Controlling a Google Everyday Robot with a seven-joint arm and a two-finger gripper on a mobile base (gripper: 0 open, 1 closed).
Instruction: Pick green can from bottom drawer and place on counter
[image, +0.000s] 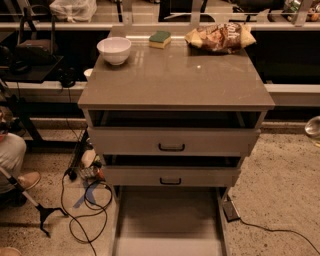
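The bottom drawer (170, 220) is pulled out toward me at the foot of the cabinet, and the part of its pale tray that shows is bare. The counter (175, 80) is the glossy grey-brown top above it. A pale rounded shape is cut off by the right edge, level with the top drawer and out to the right of the cabinet. The green can is not clearly in view, and I cannot tell whether the pale shape includes it. My gripper is out of view.
On the counter's back edge stand a white bowl (114, 50), a green-topped sponge (160, 38) and a chip bag (220, 36). The two upper drawers (171, 141) are slightly open. Cables (85, 210) and a person's leg (10, 160) are on the floor at the left.
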